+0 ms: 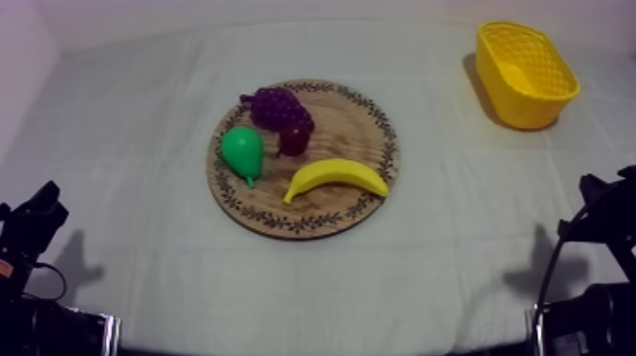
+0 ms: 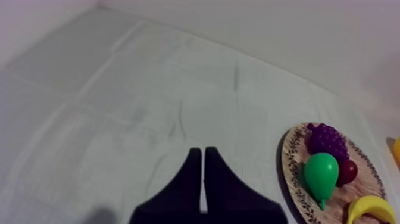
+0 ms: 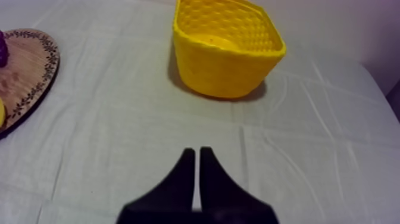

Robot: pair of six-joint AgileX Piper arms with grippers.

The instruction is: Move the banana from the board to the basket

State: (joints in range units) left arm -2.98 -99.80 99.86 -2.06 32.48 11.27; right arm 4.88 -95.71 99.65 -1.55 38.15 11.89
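Closest to the lens, the left gripper's (image 2: 202, 152) two black fingers lie pressed together as a narrow wedge with nothing between them. The right gripper (image 3: 196, 151) shows the same closed, empty wedge. Both arms sit low at their own sides of the grey-white tablecloth (image 1: 445, 265), which I read as a rest pose with the pick not yet begun.

The curved yellow toy banana (image 1: 336, 178) lies flat on the round wooden board with a patterned rim (image 1: 301, 225), on the side nearest the arms. It lies clear of the green plastic pear (image 1: 243, 151), the purple bunch of grapes (image 1: 277, 106) and the small red fruit (image 1: 294, 140), so fingers can probably come down either side of it. The yellow lattice-walled basket (image 1: 516, 104) stands well apart at the far right, and the right gripper points towards it, so that arm seems the better placed.

From the left wrist the frame edge cuts off the banana, and from the right wrist the board is cut to part of its rim. The red fruit lies in front of the grapes. The basket's near wall hides part of its floor, but what shows looks empty.
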